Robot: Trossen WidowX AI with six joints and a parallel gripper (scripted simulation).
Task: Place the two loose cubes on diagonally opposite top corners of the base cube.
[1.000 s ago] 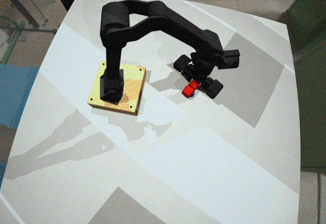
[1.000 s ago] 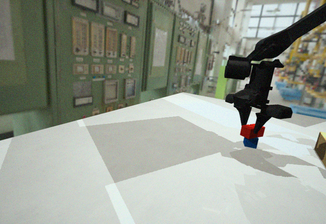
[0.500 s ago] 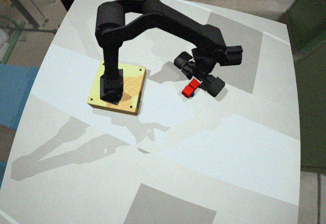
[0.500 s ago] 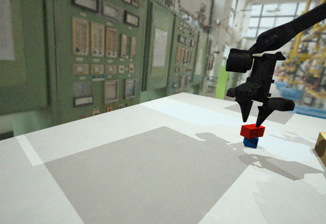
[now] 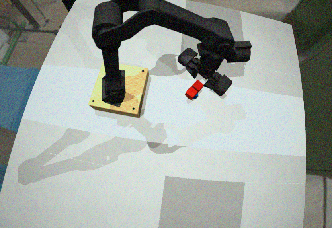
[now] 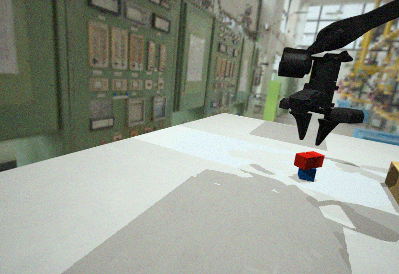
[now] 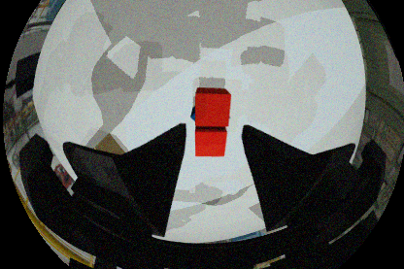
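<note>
Red cubes (image 5: pixel 194 89) (image 6: pixel 309 160) (image 7: pixel 212 114) side by side atop a blue base cube (image 5: pixel 196 95) (image 6: pixel 306 174) (image 7: pixel 193 114), black gripper (image 5: pixel 199 80) (image 6: pixel 309 142) (image 7: pixel 214 129) hovering above, its fingers spread and holding nothing.

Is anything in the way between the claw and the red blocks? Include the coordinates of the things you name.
Nothing I can see. The open claw (image 5: pixel 200 80) (image 6: pixel 309 142) (image 7: pixel 214 129) hangs above the red blocks (image 5: pixel 191 92) (image 6: pixel 303 161) (image 7: pixel 212 108), which already sit on the blue block (image 5: pixel 196 96) (image 6: pixel 307 175) (image 7: pixel 193 114).
</note>
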